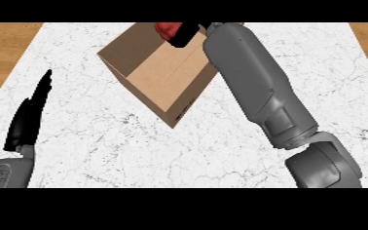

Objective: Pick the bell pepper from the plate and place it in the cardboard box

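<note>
A red bell pepper (pixel 166 28) shows at the top of the view, over the far corner of the open cardboard box (pixel 158 70). My right hand (pixel 185 35) is curled round the pepper and hides most of it; the grey right forearm (pixel 251 78) crosses the box's right side. My left hand (pixel 28 117) rests open at the left edge, fingers pointing up, well apart from the box. The plate is out of sight.
The white marble counter (pixel 108 141) spreads round the box. Strips of wooden surface (pixel 18 36) run along the far left and far right edges.
</note>
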Robot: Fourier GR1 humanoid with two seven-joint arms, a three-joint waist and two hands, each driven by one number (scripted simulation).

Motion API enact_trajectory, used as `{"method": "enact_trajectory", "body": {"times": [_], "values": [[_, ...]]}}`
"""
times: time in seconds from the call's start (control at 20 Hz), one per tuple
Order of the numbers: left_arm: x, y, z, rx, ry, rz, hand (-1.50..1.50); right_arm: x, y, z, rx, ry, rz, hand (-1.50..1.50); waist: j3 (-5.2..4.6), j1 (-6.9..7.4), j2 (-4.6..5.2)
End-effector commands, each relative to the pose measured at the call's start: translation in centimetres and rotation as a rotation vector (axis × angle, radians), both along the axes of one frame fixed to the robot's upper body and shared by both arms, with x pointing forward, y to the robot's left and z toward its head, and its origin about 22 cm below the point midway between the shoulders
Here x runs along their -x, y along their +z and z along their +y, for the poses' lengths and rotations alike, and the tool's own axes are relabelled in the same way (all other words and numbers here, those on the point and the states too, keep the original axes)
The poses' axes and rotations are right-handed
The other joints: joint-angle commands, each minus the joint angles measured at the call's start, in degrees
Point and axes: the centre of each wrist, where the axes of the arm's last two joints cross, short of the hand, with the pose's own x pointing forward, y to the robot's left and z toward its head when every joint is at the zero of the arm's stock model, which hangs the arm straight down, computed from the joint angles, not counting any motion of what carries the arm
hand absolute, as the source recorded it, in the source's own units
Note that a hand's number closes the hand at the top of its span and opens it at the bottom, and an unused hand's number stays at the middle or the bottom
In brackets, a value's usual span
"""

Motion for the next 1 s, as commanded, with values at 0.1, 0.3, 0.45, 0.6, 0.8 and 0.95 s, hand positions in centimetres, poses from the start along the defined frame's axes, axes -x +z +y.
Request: {"method": "enact_trajectory", "body": {"times": [0.1, 0.3, 0.45, 0.6, 0.8, 0.95], "values": [[-1.1, 0.1, -1.2, 0.015, -0.028, -0.018, 0.00, -0.3, -0.6, 1.1, 0.059, -0.062, 0.022, 1.50, -0.09, 2.33, 0.95], [-1.6, 0.5, -1.4, 0.007, -0.052, -0.018, 0.00, -0.4, -2.8, 0.3, 0.033, -0.155, 0.092, 1.50, -0.08, 3.54, 1.17], [-2.5, 1.1, -2.2, -0.005, -0.059, -0.029, 0.00, -0.5, -3.2, 0.0, -0.005, -0.181, 0.188, -1.50, -0.05, 3.85, 1.55], [-2.5, 1.0, -3.1, 0.012, -0.090, -0.034, 0.00, -0.5, -3.7, -0.2, -0.033, -0.166, 0.215, -1.50, -0.04, 4.38, 1.59], [-2.9, 1.8, -2.3, -0.009, -0.070, -0.026, 0.00, -0.4, -4.2, -0.5, -0.092, -0.145, 0.149, -1.50, 0.03, 4.43, 1.30], [-3.2, 1.2, -2.6, -0.009, -0.064, -0.014, 0.00, -0.5, -3.9, -0.6, -0.181, -0.130, 0.080, -1.50, 0.02, 4.21, 1.31]]}}
